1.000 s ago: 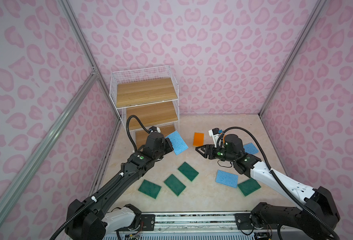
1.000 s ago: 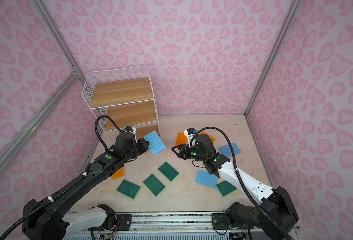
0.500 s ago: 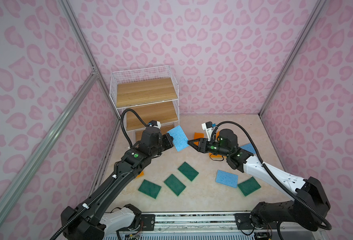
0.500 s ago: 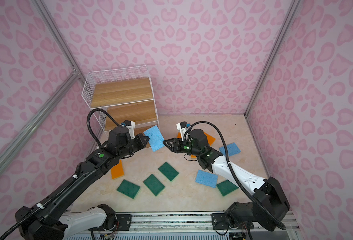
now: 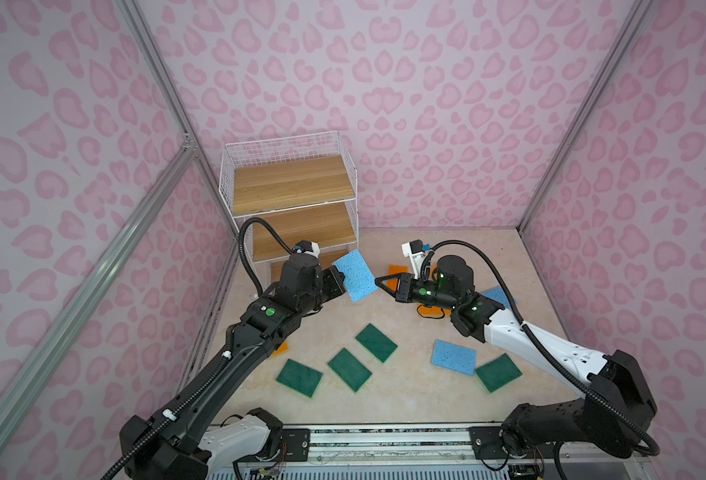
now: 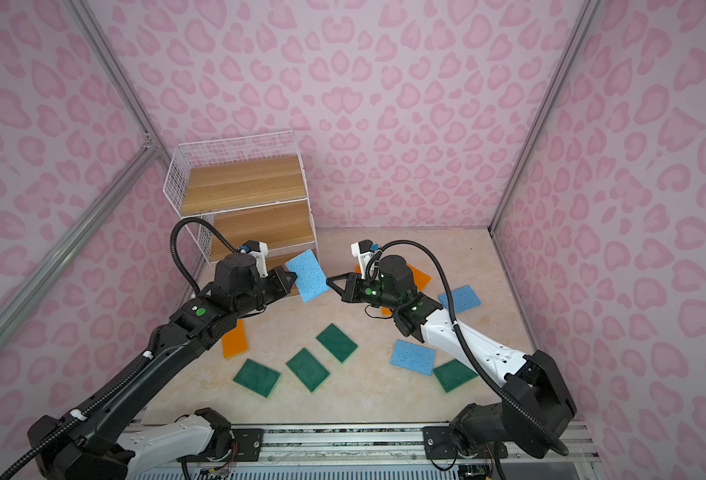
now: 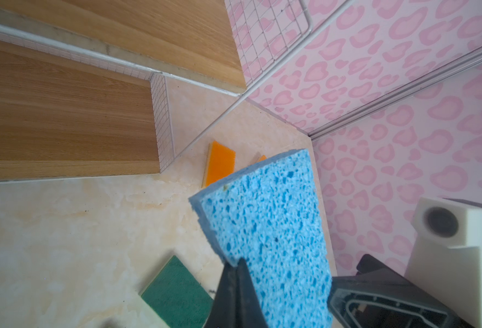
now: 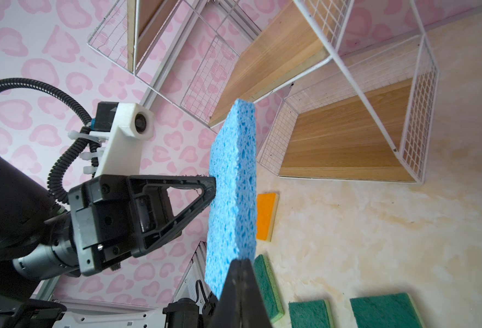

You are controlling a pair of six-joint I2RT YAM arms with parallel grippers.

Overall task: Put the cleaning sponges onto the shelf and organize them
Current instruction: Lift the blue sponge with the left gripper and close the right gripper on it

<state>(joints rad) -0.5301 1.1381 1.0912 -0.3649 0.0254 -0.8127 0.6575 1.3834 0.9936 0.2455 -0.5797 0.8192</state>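
Pink heart-print walls box in a pale counter. At back left stands the shelf. Its three boards are bare wherever they show, though the left arm partly hides the lowest, so I judge nothing is shelved yet.

Just in front of the shelf's right corner, the left gripper is clamped on one long edge of a blue sponge and holds it on edge in the air. It is probably raised so the other arm can reach its free side. The right gripper is closed, with its tip against that free side. This reads as a handover, but I cannot tell whether foam sits between its jaws.

Counted left to right:
- **Orange sponges:** one lies half under the left arm and two lie by the right wrist. A scrap under that arm may be a fourth.
- **Green sponges:** there are four, three in a loose row mid-counter and one at right front.
- **Blue:** there are three. One is held, one lies flat just beside the right-hand green, and one is half behind the right arm.
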